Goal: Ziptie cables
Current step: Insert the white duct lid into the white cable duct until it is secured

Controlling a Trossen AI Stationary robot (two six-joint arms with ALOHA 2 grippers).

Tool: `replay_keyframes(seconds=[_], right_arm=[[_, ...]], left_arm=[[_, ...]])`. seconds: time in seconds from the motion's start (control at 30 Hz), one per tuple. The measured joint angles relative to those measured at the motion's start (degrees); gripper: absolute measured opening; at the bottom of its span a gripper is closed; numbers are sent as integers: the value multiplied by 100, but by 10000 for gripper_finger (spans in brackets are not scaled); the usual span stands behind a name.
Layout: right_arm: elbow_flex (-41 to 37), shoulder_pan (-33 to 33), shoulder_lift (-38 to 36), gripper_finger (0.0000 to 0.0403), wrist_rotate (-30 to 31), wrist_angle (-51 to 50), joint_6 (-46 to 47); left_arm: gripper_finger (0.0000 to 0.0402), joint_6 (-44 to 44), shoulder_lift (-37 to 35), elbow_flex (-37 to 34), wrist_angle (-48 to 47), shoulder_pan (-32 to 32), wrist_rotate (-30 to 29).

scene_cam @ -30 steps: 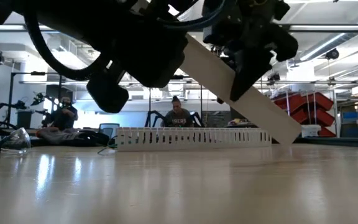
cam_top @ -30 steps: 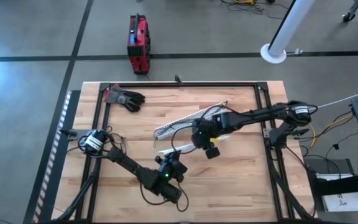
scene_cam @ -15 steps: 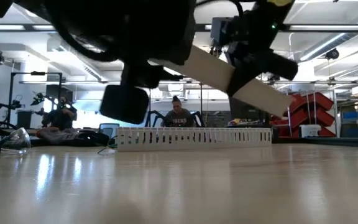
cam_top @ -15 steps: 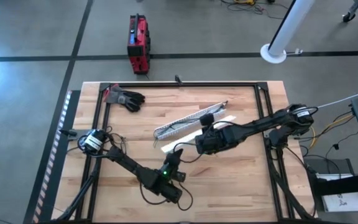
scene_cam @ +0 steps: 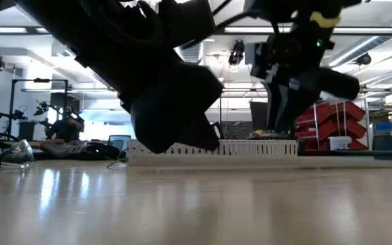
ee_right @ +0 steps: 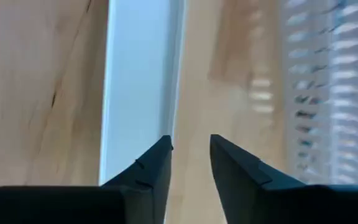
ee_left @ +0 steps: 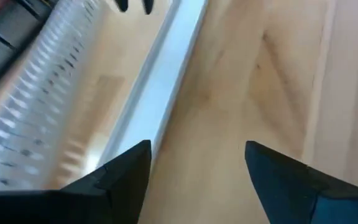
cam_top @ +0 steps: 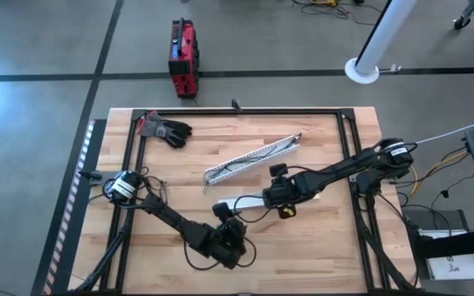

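Observation:
The white slotted channel (cam_top: 249,160) lies slantwise on the wooden table, and thin dark cables (ee_right: 303,115) show through its slots. Its flat white lid (cam_top: 241,201) lies flat on the table, just nearer than the channel. My right gripper (ee_right: 190,140) hovers over the lid's right end with its fingers a little apart and nothing between them. In the low view it (scene_cam: 284,116) hangs clear of the table. My left gripper (ee_left: 197,146) stands open near the lid's left end (ee_left: 166,81), over bare wood.
A black and red glove (cam_top: 164,129) lies at the far left corner. Black frame rails (cam_top: 220,113) run along the table's edges. A red box (cam_top: 183,57) sits on the floor beyond. Clear glasses (scene_cam: 9,153) lie at the left. People (scene_cam: 194,126) sit in the room behind.
The lid, held tilted in the air at my right gripper a second ago, has come down toward the near edge and now lies flat on the table. My right gripper has let go of it and stands above it. My left gripper has dropped lower, toward the table.

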Motion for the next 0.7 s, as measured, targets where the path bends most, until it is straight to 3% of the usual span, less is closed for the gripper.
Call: replay_keyframes(seconds=[0.23,0.47,0.7], right_arm=[[-248,-1,64,149,-82,1,96],[-587,-178,51,210,-1317,721,109],[-1183,-392,27,243,-1571,1760,372]], left_arm=[[245,-676,0,-198,137,11,570],[223,-768,0,-620,1080,59,690],[204,-766,0,-789,1416,59,693]])
